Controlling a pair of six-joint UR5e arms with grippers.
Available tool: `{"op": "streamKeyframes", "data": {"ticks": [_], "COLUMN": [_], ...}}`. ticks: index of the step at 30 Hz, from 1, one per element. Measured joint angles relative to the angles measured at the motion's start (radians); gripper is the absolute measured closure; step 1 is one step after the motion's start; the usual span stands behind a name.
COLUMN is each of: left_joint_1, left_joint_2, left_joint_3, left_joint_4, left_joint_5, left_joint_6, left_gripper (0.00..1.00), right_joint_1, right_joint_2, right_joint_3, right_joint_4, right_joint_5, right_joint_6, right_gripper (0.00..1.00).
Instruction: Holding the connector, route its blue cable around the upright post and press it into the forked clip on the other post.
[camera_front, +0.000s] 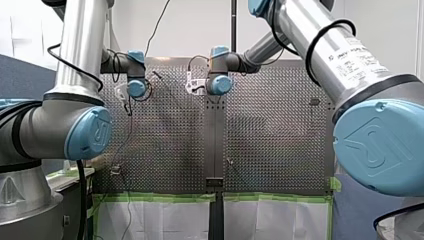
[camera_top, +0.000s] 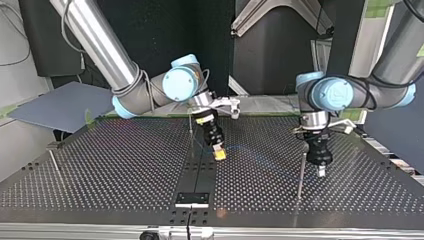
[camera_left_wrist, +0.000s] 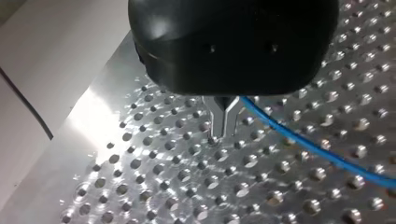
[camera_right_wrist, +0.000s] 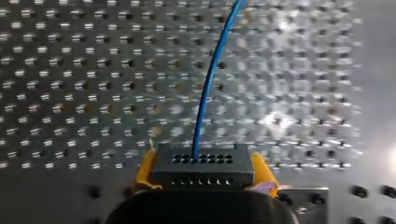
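Yellow-padded right claw pinches the blocky, perforated black connector.

The black connector, with rows of small holes, is held level between yellow pads. The blue cable is led from its face toward 12 o'clock, bent slightly to 1. In the top view a thin post is seen upright at the connector's 10 o'clock and a second post at 3. The fork is too small to be told.

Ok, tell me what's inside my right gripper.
A black connector sits between the right gripper's yellow pads, blue cable leaving its holed face. Its rear is hidden by the gripper.
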Motion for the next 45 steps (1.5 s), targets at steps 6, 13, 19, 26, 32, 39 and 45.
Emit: {"op": "streamKeyframes", "data": {"ticks": [6,13,19,26,32,39,45], "left_joint_1": [-0.007,-0.021,-0.029,-0.032,-0.035,-0.039,-0.042], "left_joint_2": [-0.021,-0.078,-0.108,-0.11,-0.111,-0.111,-0.111], "left_joint_3": [-0.01,-0.01,-0.011,-0.011,-0.011,-0.011,-0.011], "left_joint_4": [0.02,0.043,0.051,0.035,0.027,0.026,0.026], "left_joint_5": [0.029,0.06,0.053,0.013,0.0,-0.001,-0.001], "left_joint_6": [-0.009,-0.005,-0.004,-0.008,-0.008,-0.008,-0.008], "left_gripper": [1.0,0.69,0.1,0.0,0.0,0.0,0.0], "right_joint_1": [0.002,0.003,0.003,0.001,-0.007,-0.019,-0.033], "right_joint_2": [0.004,0.005,0.005,0.005,0.005,0.005,0.005], "right_joint_3": [0.034,0.094,0.147,0.211,0.261,0.322,0.377], "right_joint_4": [-0.009,-0.037,-0.062,-0.07,-0.087,-0.14,-0.195], "right_joint_5": [0.014,0.026,0.038,0.07,0.106,0.146,0.188], "right_joint_6": [-0.011,-0.023,-0.034,-0.065,-0.086,-0.096,-0.108], "right_gripper": [0.61,0.61,0.58,0.58,0.58,0.58,0.58]}}
